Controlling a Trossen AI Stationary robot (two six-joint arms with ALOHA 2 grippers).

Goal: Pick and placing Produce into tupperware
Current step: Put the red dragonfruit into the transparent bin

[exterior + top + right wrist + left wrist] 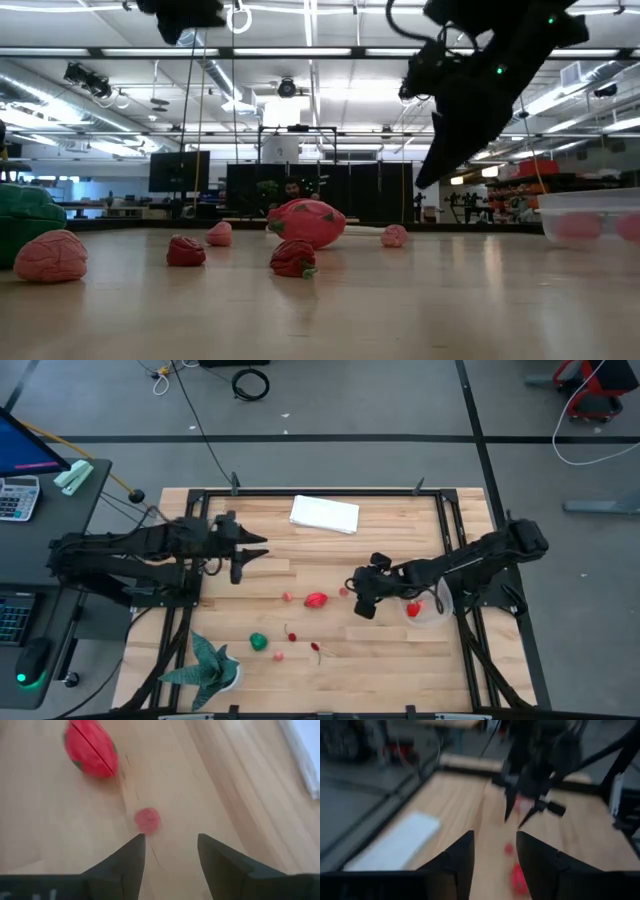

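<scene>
While your right gripper (167, 851) hangs above the counter (400, 650) with its fingers spread and nothing between them, the small pink berry (147, 820) sits just ahead of the gap, slightly off toward one finger. That is the relation to settle: a short forward reach lines it up. In the high view the same gripper (364, 603) sits just beside that pink bit (344, 591), with the larger red piece (316, 600) a little farther out toward the counter's middle. The tupperware (437, 603) lies close behind the right gripper, under its forearm, with at least one red piece (413, 609) already inside.

The right arm is clearly the nearer one. Your left gripper (246, 554) is moving well apart, near the counter's far-left part, also released and empty.

The pink berry looks round and bumpy, with no long axis to speak of, so your approach angle probably matters little. The larger red piece is oval, with a seam running along its length and small dark green patches along its sides; in the right wrist view it lies slanted to the fingers.

Other produce is scattered toward the near edge: a green piece (259, 642), small pink and red bits (278, 656), a dark red one (316, 648). From the low view they look soft and knobbly. The tupperware is clear, thin-walled plastic, likely light enough to slide if nudged. The counter is smooth wooden planking.
</scene>
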